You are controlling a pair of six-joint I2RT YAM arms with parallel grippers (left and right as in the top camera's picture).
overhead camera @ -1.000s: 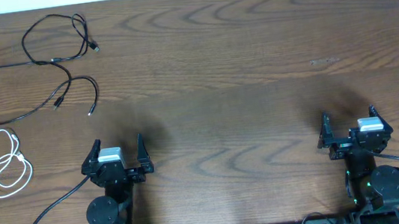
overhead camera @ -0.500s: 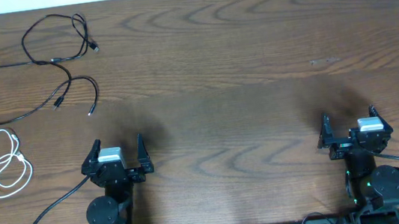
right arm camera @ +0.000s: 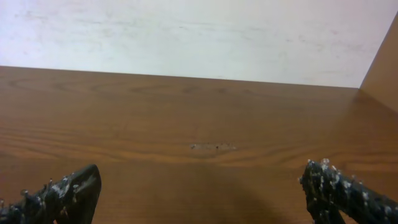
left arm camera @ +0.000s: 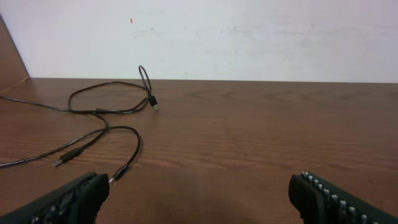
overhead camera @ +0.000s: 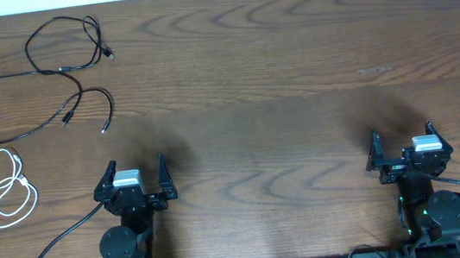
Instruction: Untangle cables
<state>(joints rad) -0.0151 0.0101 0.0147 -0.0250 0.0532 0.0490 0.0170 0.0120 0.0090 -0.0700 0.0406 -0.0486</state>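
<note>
I see left fingers (overhead camera: pixel 162 167) and right fingers (overhead camera: pixel 376 144) both wide open, empty; black cables (overhead camera: pixel 61 71) and white cable (overhead camera: pixel 23 180) lie apart on desk (overhead camera: pixel 293 70) at ten o'clock.

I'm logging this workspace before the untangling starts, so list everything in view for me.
black cables: apparently two, black, crossing each other at the table's far left corner
white cable: one, white, loosely coiled by the left edge, nearer the robot than the black ones
scuff mark: one, pale, on the table's right half
table: one, brown wood grain, under everything
wall: one, white, beyond the table's far edge
left claw: one, black, open and empty, near edge, left side
right claw: one, black, open and empty, near edge, right side
</note>
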